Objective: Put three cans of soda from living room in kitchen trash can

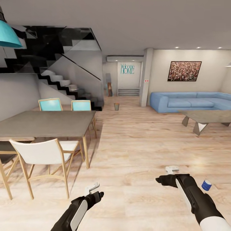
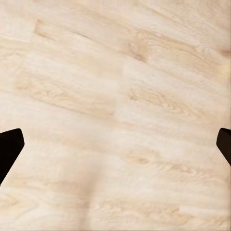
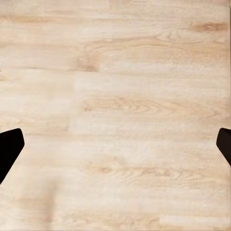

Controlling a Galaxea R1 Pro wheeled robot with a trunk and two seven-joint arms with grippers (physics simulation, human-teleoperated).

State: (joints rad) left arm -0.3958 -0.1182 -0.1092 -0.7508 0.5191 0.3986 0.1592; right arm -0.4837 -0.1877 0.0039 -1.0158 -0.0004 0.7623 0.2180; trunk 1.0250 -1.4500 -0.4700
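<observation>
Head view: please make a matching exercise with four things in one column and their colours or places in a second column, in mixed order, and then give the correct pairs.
Things:
1. sofa
2. blue can
3. trash can
4. nearest chair

Descriptions:
A. white seat and back, at the dining table
B. light blue, against the far wall under a picture
C. small, far away on the floor past the staircase
D. on the floor beside the right arm, near the right tool

Pairs: 1-B, 2-D, 3-C, 4-A
</observation>
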